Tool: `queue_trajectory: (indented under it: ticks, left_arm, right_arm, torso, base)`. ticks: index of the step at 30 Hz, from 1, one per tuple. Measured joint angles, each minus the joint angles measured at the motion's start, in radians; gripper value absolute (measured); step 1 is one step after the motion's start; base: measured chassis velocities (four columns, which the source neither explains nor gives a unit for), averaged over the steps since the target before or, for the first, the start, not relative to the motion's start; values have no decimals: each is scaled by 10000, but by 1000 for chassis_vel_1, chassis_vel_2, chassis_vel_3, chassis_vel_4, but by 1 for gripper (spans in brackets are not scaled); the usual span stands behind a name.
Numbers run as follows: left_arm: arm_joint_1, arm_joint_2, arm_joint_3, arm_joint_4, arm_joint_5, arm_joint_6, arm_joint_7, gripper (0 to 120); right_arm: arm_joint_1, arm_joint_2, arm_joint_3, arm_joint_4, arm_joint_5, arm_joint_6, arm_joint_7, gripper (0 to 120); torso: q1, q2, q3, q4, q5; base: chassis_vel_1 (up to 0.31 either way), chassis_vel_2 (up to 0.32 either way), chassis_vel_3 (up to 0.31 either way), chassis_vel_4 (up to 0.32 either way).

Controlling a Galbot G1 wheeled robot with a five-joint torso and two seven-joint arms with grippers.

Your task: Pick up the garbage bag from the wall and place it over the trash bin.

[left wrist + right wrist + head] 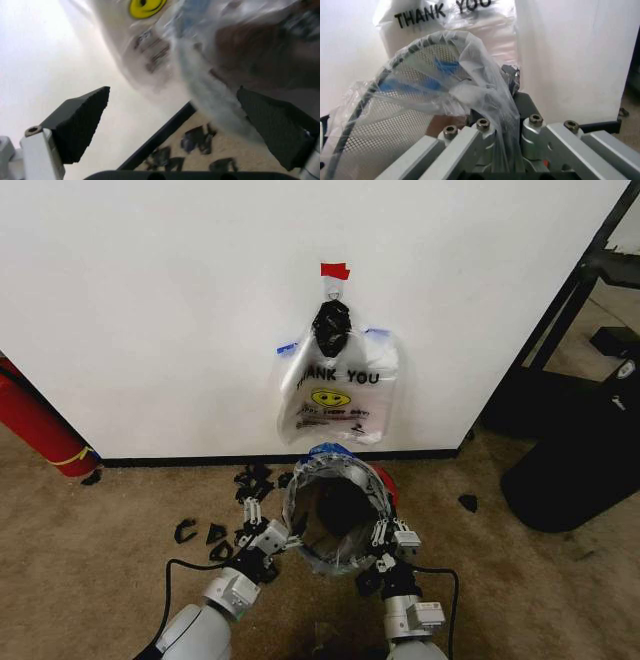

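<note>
Nearest the head camera, both arms reach forward over the carpet toward the trash bin [338, 510], which stands just before the wall [150, 310]. The garbage bag [335, 475] is already draped over the bin's rim, its clear film and blue handles stretched across the mesh side in the right wrist view. Behind it, the bunch of like bags [338, 390] hangs from a hook under red tape [335, 271].

At the bin's right edge, the right claw [392, 536] is clenched on a fold of the garbage bag [465, 93], film pinched between its fingers. At the left edge, the left claw [268, 540] is released, its pads [80, 123] spread wide with film beside one of them.

The step in hand looks like seating the bag around the rim. To do it well, the right claw should draw the film down evenly without tearing it, and the left claw should take a fold on its side so that the bag's mouth spreads round. Pulling hard on one side could tip the light bin.
</note>
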Motion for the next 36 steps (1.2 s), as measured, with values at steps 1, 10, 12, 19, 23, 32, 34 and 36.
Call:
queue_trajectory:
  ticks: [1,10,12,19,23,32,34,36]
  left_arm:
    - [22,2,-45,-23,28,83,-66,100]
    - [66,-78,-299,-41,142,256,-360,100]
    - [70,-88,-368,26,156,252,-415,100]
    - [204,-141,-511,-127,145,-20,-602,100]
    - [394,-153,-408,-677,-88,-328,-400,100]
    - [-85,-447,38,-62,-21,-912,793,100]
    - [-190,-429,49,122,30,-795,814,100]
    - [-233,-422,44,202,78,-745,810,100]
  right_arm:
    - [-8,-4,8,24,0,-8,21,1]
    - [-93,-86,167,231,91,-38,49,1]
    - [-135,-119,196,274,141,-38,50,1]
    - [-217,-172,249,346,230,-33,30,1]
    - [-202,-169,302,279,220,-10,30,1]
    - [-81,-108,127,137,-50,22,0,1]
    - [-65,-108,94,124,-97,21,-1,1]
    - [-59,-105,81,119,-120,21,1,1]
  torso:
    - [0,0,0,0,0]
    - [0,0,0,0,0]
    - [0,0,0,0,0]
    - [0,0,0,1,-1]
    - [0,0,0,1,2]
    - [0,0,0,0,-1]
    - [0,0,0,0,-1]
    - [0,0,0,0,-1]
  base:
    - [0,0,0,0]
    - [0,0,0,0]
    - [0,0,0,0]
    - [0,0,0,0]
    - [0,0,0,0]
    - [0,0,0,0]
    - [0,0,0,0]
    - [0,0,0,0]
